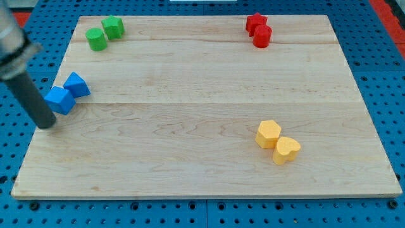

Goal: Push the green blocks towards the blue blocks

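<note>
Camera view, single frame. You see a pale wooden tabletop (202, 107) resting on a blue perforated base (386, 76).

My tip (47, 125), the lower end of the dark rod, sits at the view's left edge of the tabletop, about 9 o'clock from the board's centre. There is no claw on this arm, so no open or closed state applies; the rod ends plain.

The two blue blocks touch each other near the tip. The blue cube-like block (60, 100) lies just beside the rod, at roughly 1 o'clock from my tip; whether rod and block touch you cannot tell. The blue wedge-like block (77, 84) sits at 1 o'clock from its partner.

The green pair is at the board's 10 o'clock corner, well apart from the blue pair. The green round block (96, 39) touches the green hexagonal block (113, 27), which lies at 2 o'clock from it.

Two red blocks (259, 30) stand together at 1 o'clock. The yellow hexagonal block (267, 134) and the yellow heart-like block (286, 150) touch at 4 o'clock.
</note>
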### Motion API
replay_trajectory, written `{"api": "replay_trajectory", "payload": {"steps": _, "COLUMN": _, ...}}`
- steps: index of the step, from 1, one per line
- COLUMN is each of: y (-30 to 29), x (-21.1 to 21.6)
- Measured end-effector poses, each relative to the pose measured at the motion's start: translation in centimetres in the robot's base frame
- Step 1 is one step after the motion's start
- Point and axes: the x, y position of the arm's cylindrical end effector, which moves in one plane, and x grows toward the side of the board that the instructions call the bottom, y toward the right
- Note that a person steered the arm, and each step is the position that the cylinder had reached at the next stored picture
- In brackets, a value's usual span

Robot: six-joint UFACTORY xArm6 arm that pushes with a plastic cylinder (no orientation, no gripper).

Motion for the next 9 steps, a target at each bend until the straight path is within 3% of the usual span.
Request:
{"api": "replay_trajectory", "payload": {"steps": 1, "y": 3.4, "x": -4.4}}
{"api": "replay_trajectory", "payload": {"steps": 2, "y": 3.3, "x": -5.7}}
{"api": "replay_trajectory", "payload": {"steps": 3, "y": -1.9, "x": -6.3}}
{"api": "replay_trajectory", "payload": {"steps": 4, "y": -1.2, "x": -13.8}}
{"api": "replay_trajectory", "payload": {"steps": 5, "y": -0.2, "x": -17.9}}
{"api": "replay_trajectory", "payload": {"steps": 8, "y": 0.4, "x": -20.3}}
{"api": "replay_trajectory", "payload": {"steps": 9, "y": 1.3, "x": -24.4}}
